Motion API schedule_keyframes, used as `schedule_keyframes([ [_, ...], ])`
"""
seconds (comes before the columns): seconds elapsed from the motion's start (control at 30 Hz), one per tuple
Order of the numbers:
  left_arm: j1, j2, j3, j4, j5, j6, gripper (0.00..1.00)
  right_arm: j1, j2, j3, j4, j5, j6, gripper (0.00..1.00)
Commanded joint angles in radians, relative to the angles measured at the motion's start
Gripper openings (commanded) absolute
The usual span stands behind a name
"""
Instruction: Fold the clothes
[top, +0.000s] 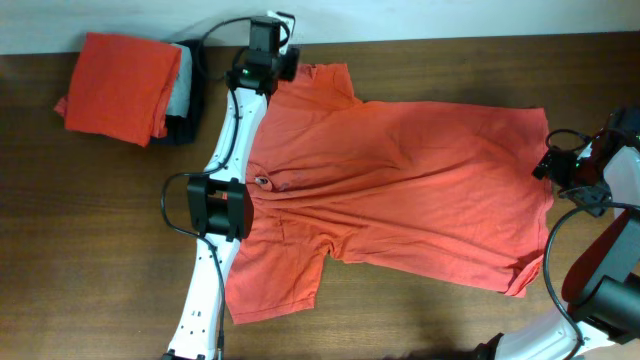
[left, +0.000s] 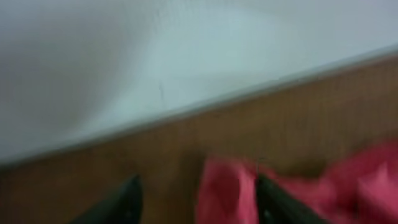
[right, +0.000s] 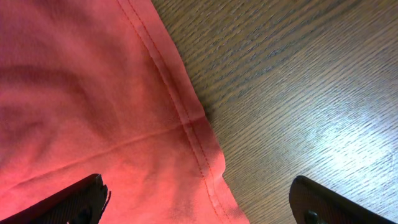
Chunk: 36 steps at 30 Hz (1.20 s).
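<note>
Overhead, left hand (top: 268, 42) at far edge of bench (top: 80, 230), parted about blurred cloth; right hand (right: 199, 199) wide apart, empty, over hem. T-shirt (top: 400, 190) lies flat, long axis crosswise, collar leftward.

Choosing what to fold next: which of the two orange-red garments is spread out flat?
The large coral T-shirt across the middle of the table, sleeves out. The other orange garment sits folded on the pile at the far-left corner.
</note>
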Motion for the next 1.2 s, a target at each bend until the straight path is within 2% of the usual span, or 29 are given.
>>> schedule_keyframes([
  [0.0, -0.003, -0.182, 0.010, -0.095, 0.070, -0.008, 0.31, -0.001, 0.002, 0.017, 0.000, 0.009, 0.005, 0.99],
  [0.03, -0.008, -0.208, 0.010, -0.133, 0.072, -0.009, 0.20, -0.001, 0.002, 0.017, 0.000, 0.009, 0.005, 0.99],
  [0.13, -0.014, -0.246, 0.010, -0.208, 0.089, -0.082, 0.14, -0.001, 0.002, 0.017, 0.000, 0.009, 0.005, 0.99],
  [0.27, -0.016, -0.237, 0.009, -0.283, 0.169, -0.102, 0.13, -0.001, 0.002, 0.017, 0.000, 0.009, 0.005, 0.99],
  [0.57, -0.032, -0.205, -0.051, -0.300, 0.169, -0.107, 0.09, -0.001, 0.002, 0.017, 0.000, 0.009, 0.005, 0.99],
  [0.77, -0.038, -0.204, -0.141, -0.296, 0.169, -0.140, 0.01, -0.001, 0.002, 0.017, 0.000, 0.009, 0.005, 0.99],
  [1.17, -0.051, -0.188, -0.234, -0.246, 0.157, -0.147, 0.02, -0.001, 0.002, 0.017, 0.000, 0.009, 0.005, 0.99],
])
